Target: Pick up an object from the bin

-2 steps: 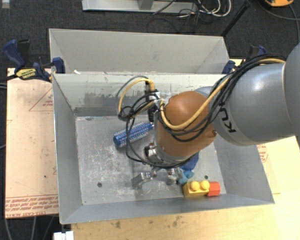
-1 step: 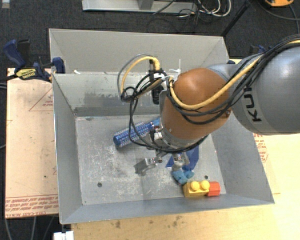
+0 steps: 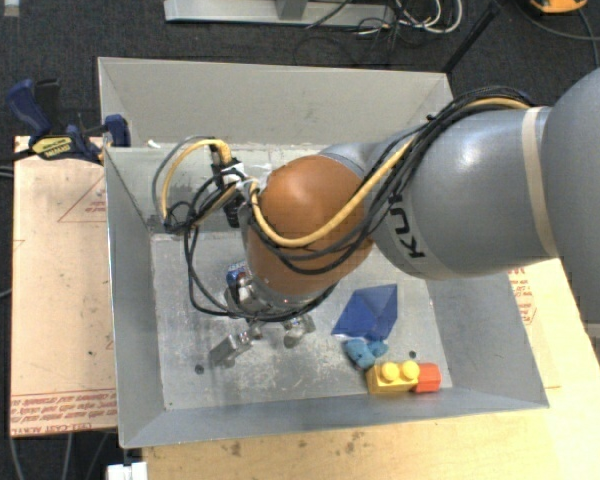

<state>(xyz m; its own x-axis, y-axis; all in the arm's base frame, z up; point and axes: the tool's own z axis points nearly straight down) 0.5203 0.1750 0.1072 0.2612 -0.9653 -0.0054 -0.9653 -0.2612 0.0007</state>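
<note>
Camera view looks down into the bin (image 3: 130, 298), where the arm (image 3: 480, 198) comes in from the right and bends down under its orange cover (image 3: 305, 203), with cables (image 3: 195, 208) looping off the cover's left side. The hand (image 3: 261, 340) sits low over the bin's scuffed floor, left of the middle. Its two metal fingers (image 3: 224, 351) are spread apart, one toward the lower left and one toward the right. I see nothing between them, so the hand is open and holds nothing.

All the loose things lie on the view's right of the hand. Nearest is a blue wedge (image 3: 368, 310), near the right finger but not touching it. Just below the wedge, and a little farther from the hand, lies a pale blue lump (image 3: 363, 351). Beyond that, toward the bin's front wall, is a yellow brick (image 3: 393, 375) with an orange brick (image 3: 426, 377) touching its far end.

Above the hand, at the left edge of the wrist, a small blue bit (image 3: 238, 272) shows. I cannot tell whether it belongs to the robot or lies in the bin.
</note>
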